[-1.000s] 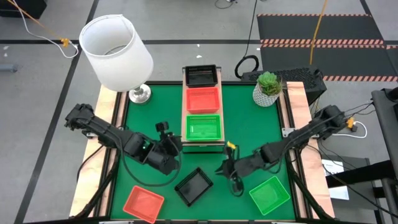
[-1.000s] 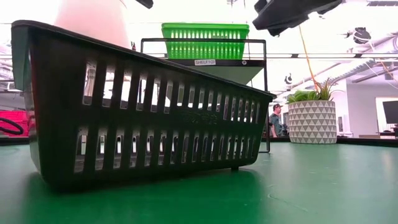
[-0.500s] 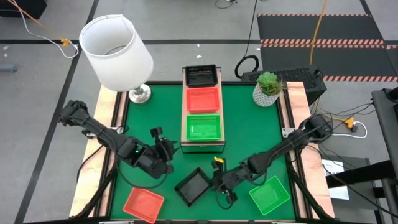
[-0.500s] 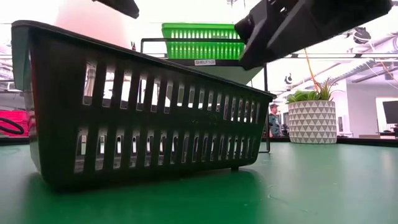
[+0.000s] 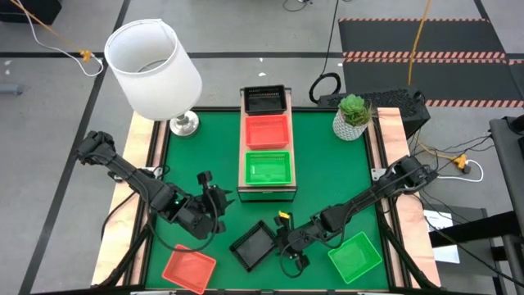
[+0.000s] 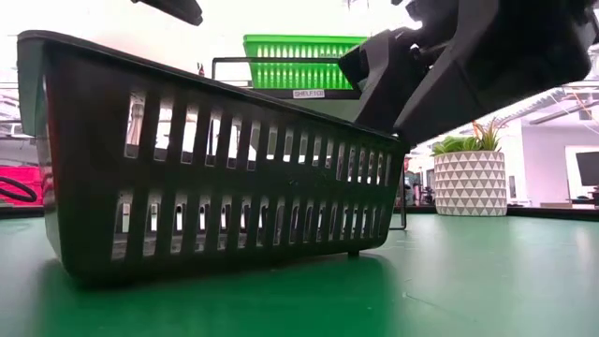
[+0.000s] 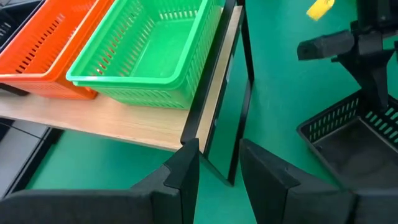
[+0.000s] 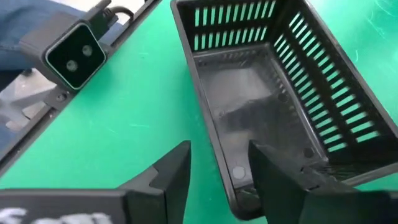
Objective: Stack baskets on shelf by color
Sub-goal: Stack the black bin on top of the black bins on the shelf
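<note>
Right gripper [image 8: 214, 168] hangs parted over the black basket's [image 5: 255, 245] rim on the table [image 5: 327, 172]; left gripper [image 7: 217, 165], also parted, faces the shelf [image 7: 205, 118].

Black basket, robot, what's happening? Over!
Right gripper open, straddling the loose black basket's wall. Left gripper open, empty, by the shelf. Nothing in the way.

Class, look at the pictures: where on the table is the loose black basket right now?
In the high view the black basket lies on the green table near its front edge, between the orange basket and the green basket, just beside the right claw.
</note>
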### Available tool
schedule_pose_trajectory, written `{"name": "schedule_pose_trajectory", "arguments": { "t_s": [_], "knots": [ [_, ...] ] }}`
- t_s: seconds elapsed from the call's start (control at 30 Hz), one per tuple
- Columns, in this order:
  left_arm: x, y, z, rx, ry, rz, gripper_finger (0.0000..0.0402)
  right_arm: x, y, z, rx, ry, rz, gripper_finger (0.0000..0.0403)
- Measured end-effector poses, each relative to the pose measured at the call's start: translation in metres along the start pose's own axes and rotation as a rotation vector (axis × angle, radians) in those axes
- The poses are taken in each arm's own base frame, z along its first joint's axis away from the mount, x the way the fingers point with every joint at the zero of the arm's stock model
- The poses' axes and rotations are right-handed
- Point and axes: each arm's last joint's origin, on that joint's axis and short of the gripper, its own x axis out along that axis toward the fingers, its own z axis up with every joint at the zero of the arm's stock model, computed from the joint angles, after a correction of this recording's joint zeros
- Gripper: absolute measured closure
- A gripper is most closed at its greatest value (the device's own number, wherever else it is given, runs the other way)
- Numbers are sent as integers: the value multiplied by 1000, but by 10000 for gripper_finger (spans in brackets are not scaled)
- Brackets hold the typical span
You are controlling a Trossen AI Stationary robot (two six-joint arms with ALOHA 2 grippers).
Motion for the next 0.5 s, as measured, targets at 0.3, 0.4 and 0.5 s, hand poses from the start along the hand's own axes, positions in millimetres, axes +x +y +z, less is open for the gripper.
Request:
{"name": "schedule_pose_trajectory", "arguments": {
  "t_s": [0.3,0.4,0.5],
  "knots": [
    [0,0,0,6,0,0,284,4,-2,-4,-21,26,-5,306],
    [0,0,0,6,0,0,284,4,-3,-5,-20,29,-7,333],
    [0,0,0,5,0,0,284,4,-3,-4,-33,26,-6,364]
  ]
}}
